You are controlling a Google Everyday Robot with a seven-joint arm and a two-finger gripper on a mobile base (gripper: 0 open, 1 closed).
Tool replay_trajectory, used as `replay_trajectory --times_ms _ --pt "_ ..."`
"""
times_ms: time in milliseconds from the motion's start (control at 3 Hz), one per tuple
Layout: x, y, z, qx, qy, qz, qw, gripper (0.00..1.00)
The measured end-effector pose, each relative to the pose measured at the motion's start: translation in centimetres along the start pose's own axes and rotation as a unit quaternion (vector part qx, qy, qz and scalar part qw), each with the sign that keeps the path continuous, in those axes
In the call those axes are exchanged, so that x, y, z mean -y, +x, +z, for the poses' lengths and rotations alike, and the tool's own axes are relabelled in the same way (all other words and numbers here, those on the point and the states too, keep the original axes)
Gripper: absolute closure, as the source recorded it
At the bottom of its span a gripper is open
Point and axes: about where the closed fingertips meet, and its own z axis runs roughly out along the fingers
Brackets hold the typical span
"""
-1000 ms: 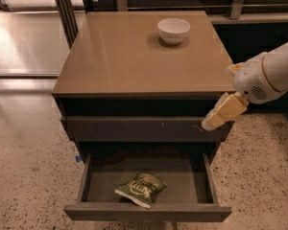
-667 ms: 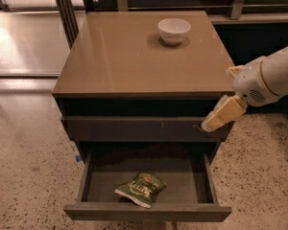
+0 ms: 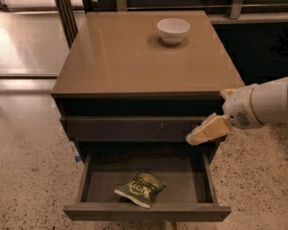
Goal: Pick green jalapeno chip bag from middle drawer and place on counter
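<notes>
The green jalapeno chip bag [image 3: 140,188] lies on the grey floor of the open middle drawer [image 3: 146,212], near its front and a little left of centre. The tan counter [image 3: 134,56] tops the dark cabinet. My gripper [image 3: 206,132] hangs at the cabinet's right front corner, above the drawer's right side and up and right of the bag. It holds nothing that I can see.
A white bowl [image 3: 173,30] stands at the back right of the counter. A closed drawer front [image 3: 129,128] sits just above the open drawer. Speckled terrazzo floor [image 3: 24,176] surrounds the cabinet. Dark frames and railings stand behind it.
My arm and gripper have shifted slightly left and down toward the cabinet's right front corner. The bag and drawer have not moved.
</notes>
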Motion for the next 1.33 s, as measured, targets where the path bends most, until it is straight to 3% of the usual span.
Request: replay_trajectory --times_ms 333,667,1000,1333 --pt "-1.6 0.8 3.8 0.034 -0.045 0.037 0.9977 0.00" --pt "-1.6 0.8 3.8 0.034 -0.045 0.037 0.9977 0.00" --pt "-3.0 2.8 5.4 0.050 -0.049 0.072 0.9949 0.00" --pt "-6.1 5.2 9.8 0.082 -0.082 0.135 0.9840 0.00"
